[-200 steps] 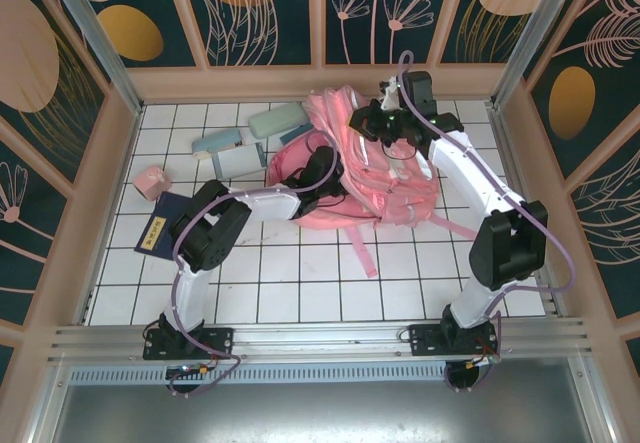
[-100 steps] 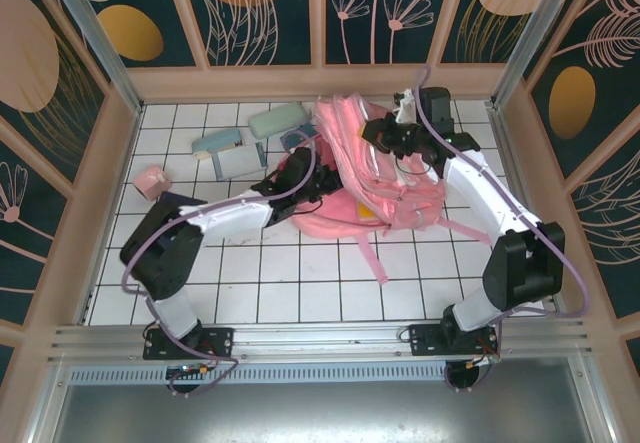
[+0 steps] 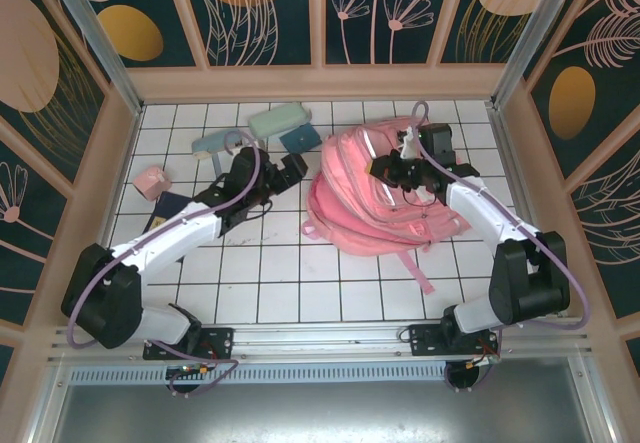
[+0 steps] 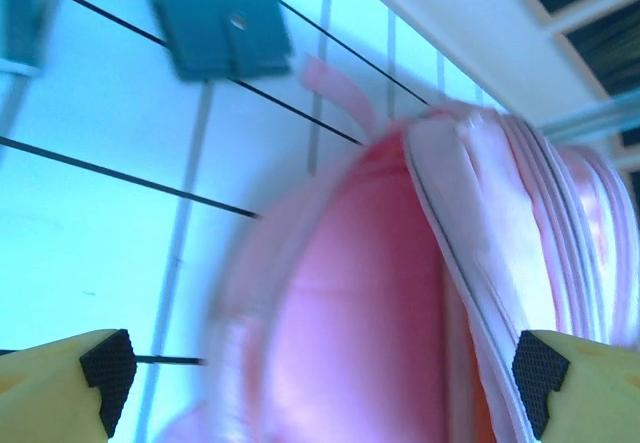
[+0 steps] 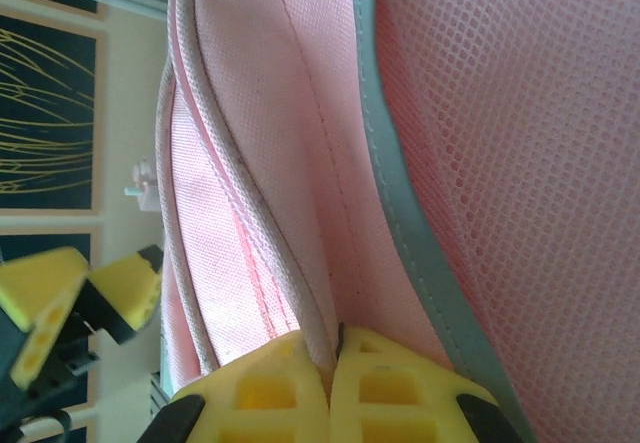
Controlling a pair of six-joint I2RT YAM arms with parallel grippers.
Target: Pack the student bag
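The student bag (image 3: 385, 213), a pink backpack, lies on the white tiled tabletop (image 3: 300, 273), right of centre and toward the back. One strap (image 3: 415, 268) trails toward the near edge. The right hand (image 3: 397, 170) is at the bag's upper part, pinched closed on a piped seam of the pink fabric. The left hand (image 3: 288, 169) is just left of the bag, its jaws spread wide and holding nothing. Near it, toward the back wall, lie a dark teal wallet (image 3: 298, 138), a pale green case (image 3: 277, 120) and a light blue case (image 3: 215, 143). A small pink box (image 3: 150, 181) sits farther left.
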